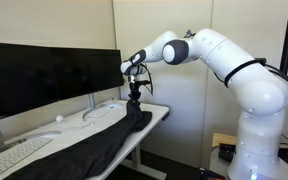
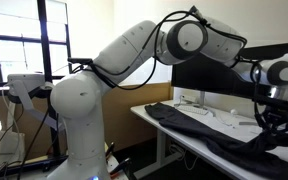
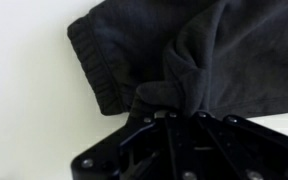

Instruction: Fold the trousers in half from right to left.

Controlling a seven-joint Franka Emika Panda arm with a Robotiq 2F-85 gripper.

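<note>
The trousers (image 1: 94,145) are a long dark charcoal garment lying wrinkled along the white desk in both exterior views (image 2: 199,127). My gripper (image 1: 135,103) stands at one end of them and is shut on a bunched fold of the cloth, lifted slightly off the desk. In the wrist view the pinched fold (image 3: 179,85) rises into the jaws (image 3: 174,115), and a ribbed cuff or hem (image 3: 96,60) lies flat on the white surface beside it. The fingertips themselves are buried in the dark cloth.
A black monitor (image 1: 44,75) stands behind the trousers. A white keyboard (image 1: 12,155) and a white mouse (image 1: 59,118) lie on the desk (image 1: 159,112) beside the garment. The desk's end edge is close to the gripper. Windows show in an exterior view (image 2: 24,90).
</note>
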